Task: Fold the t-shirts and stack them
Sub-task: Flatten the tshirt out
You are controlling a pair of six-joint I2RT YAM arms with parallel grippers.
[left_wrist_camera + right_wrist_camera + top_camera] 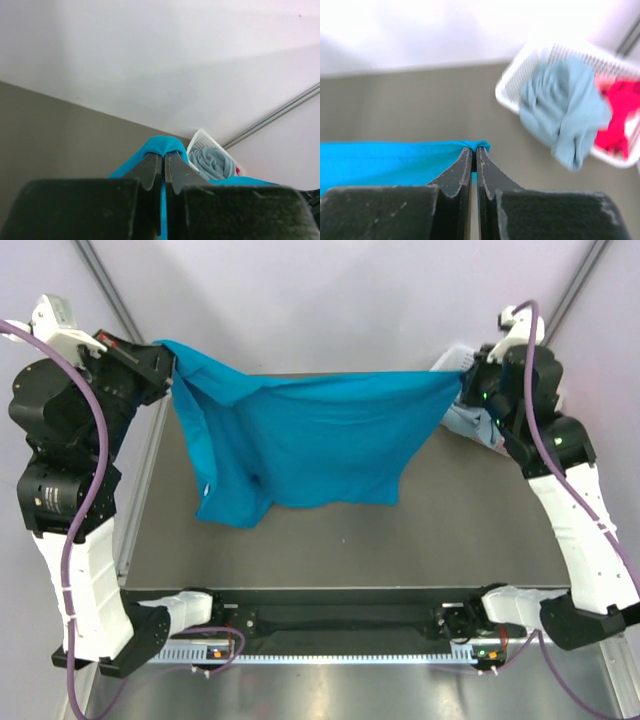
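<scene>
Hands (170,362) (466,370) clamped on teal t-shirt (310,440), stretched aloft

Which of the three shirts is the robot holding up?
The teal shirt: the left gripper and right gripper each pinch a corner, stretching it between them. The grey-blue shirt and red-pink shirt lie bunched in the basket.

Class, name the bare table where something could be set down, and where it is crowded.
Bare table runs between the hanging hem of the teal shirt and the near edge. Crowded: far right corner, around the basket.
</scene>
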